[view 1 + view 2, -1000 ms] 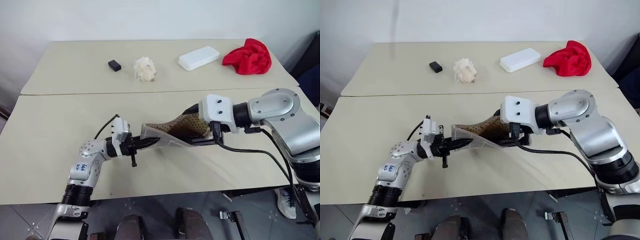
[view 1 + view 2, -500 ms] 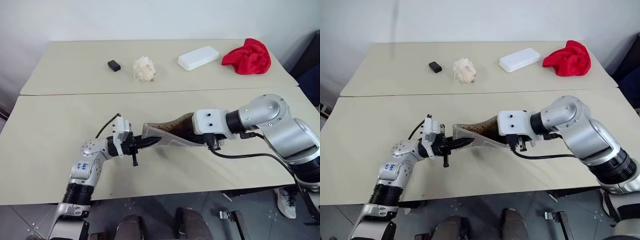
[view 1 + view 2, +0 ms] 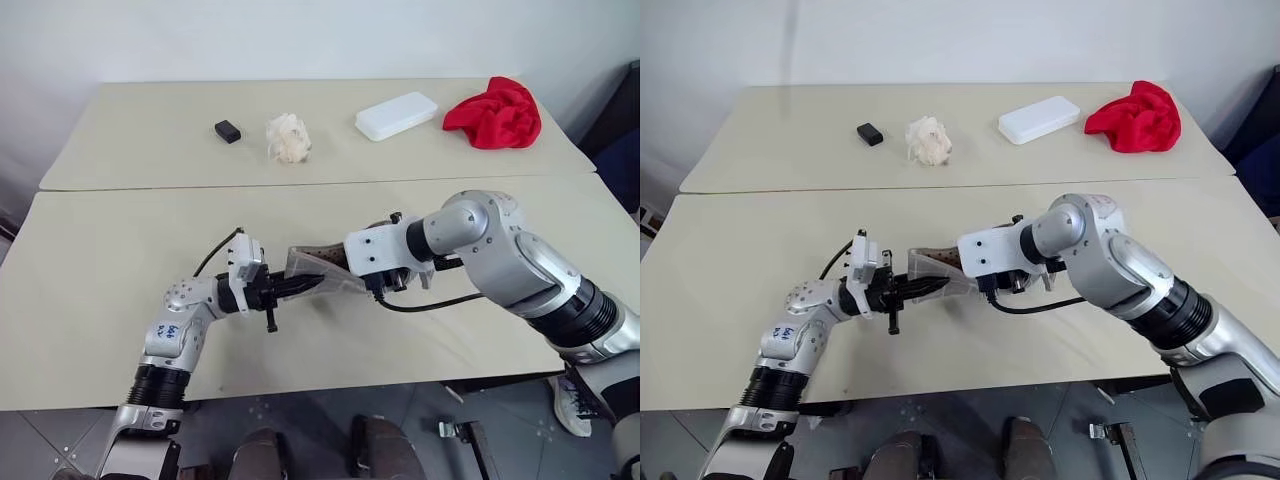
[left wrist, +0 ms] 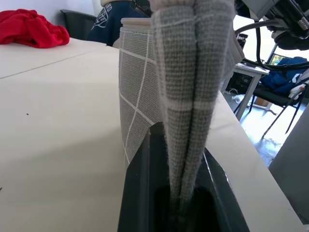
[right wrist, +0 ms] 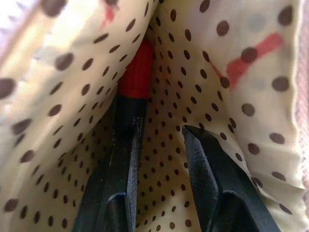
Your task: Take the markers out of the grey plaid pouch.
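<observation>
The pouch (image 4: 193, 72) is coarse woven grey cloth with thin white grid lines; its lining (image 5: 217, 72) is smooth cream fabric with brown dots. A marker (image 5: 137, 72) inside looks like matt red plastic. The left fingers (image 4: 140, 193) are matt black plastic. The table (image 3: 100, 250) is smooth matt beige. The red cloth (image 3: 495, 112) is soft and crumpled

Pouch lining (image 5: 203, 63) crowds right gripper (image 5: 159, 145); marker (image 5: 137, 72) seemingly ahead.

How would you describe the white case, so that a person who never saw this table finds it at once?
Look at the far table, along its right part. The white case lies flat there, just left of the red cloth. It is the only white, smooth, rectangular, hard-looking thing; the crumpled off-white wad further left is shapeless.
</observation>
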Tool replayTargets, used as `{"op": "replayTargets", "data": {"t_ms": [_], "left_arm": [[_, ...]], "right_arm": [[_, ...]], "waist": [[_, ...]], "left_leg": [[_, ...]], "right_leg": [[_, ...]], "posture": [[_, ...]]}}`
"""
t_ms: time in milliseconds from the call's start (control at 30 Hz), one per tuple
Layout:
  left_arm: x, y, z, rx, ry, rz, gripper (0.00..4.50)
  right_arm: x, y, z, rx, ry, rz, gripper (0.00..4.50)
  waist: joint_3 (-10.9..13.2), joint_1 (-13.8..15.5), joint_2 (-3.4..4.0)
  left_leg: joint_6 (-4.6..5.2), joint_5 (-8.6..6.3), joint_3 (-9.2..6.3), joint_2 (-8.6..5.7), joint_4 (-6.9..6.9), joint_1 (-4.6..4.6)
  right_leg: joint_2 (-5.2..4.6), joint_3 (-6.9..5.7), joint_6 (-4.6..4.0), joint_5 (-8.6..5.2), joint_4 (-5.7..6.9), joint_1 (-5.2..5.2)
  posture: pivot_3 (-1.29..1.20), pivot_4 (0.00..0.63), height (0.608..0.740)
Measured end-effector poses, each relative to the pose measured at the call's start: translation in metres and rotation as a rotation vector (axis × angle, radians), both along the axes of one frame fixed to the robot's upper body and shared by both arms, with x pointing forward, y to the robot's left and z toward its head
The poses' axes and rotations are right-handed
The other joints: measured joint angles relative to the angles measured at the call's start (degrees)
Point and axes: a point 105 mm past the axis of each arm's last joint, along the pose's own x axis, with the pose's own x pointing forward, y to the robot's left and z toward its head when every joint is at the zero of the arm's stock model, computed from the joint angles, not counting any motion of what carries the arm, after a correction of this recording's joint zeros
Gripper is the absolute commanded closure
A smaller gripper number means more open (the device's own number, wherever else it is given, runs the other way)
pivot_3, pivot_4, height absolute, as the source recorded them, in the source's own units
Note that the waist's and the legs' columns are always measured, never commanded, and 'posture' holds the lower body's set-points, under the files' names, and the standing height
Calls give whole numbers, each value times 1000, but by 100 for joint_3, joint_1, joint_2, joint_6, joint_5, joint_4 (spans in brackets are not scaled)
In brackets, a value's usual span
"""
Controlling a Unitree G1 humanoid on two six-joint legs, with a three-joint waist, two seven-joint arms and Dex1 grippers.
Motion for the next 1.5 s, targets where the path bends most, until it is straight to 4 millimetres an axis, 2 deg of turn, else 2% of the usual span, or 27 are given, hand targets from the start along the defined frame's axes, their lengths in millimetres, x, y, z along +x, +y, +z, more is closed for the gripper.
{"op": "replayTargets", "data": {"t_ms": [67,100,300,367,500,600,800,1000,1267,1500], "left_arm": [[0,0,0,1,2,-3,4500],[0,-1,-1,2,2,-4,4500],[-1,-3,-3,11,15,-11,4500],[-1,-3,-4,12,21,-9,4500],[-2,-4,-3,9,14,-14,4500],[-2,-4,-3,8,13,-11,4500],[-3,-6,-3,11,14,-24,4500],[-3,-6,-3,10,10,-23,4500],[-5,-2,10,-11,-51,-14,4500],[-15,-4,16,-15,-87,-53,4500]], "right_arm": [[1,0,-1,-7,5,-2,2998],[1,0,-2,-9,7,-3,2827],[0,0,-7,5,26,-10,1243],[-2,-1,-8,5,52,-3,1243],[-3,-1,-24,1,119,-13,1243],[2,-4,-30,1,131,-36,1944],[1,0,-38,5,155,-27,3848],[2,2,-34,26,133,-16,3887],[-8,7,-7,129,81,48,3887],[-22,-2,-5,269,206,71,3887]], "waist": [[0,2,0],[0,2,0],[0,-2,0],[0,-4,0],[0,-5,-1],[-1,-4,-1],[-1,-3,-1],[0,-3,-1],[0,2,-1],[0,3,-1]], "left_leg": [[0,0,0,0,0,0],[0,0,0,0,0,0],[0,0,0,0,0,0],[0,0,0,0,-1,1],[0,0,0,0,1,1],[0,0,0,0,1,2],[-1,0,0,0,1,2],[0,0,0,0,1,1],[0,0,0,0,-1,0],[0,0,-1,0,-3,1]], "right_leg": [[0,0,0,0,0,0],[0,0,0,0,0,0],[0,0,0,0,1,0],[1,0,0,0,0,0],[1,0,0,0,1,1],[1,0,0,0,2,1],[1,0,0,0,3,1],[1,0,0,0,2,1],[0,0,0,0,0,0],[1,0,0,0,-1,1]], "posture": [[0,150,740],[0,150,740],[0,150,740],[0,150,740],[0,150,740],[0,150,740],[0,150,740],[0,150,740],[0,150,740],[0,150,740]]}}
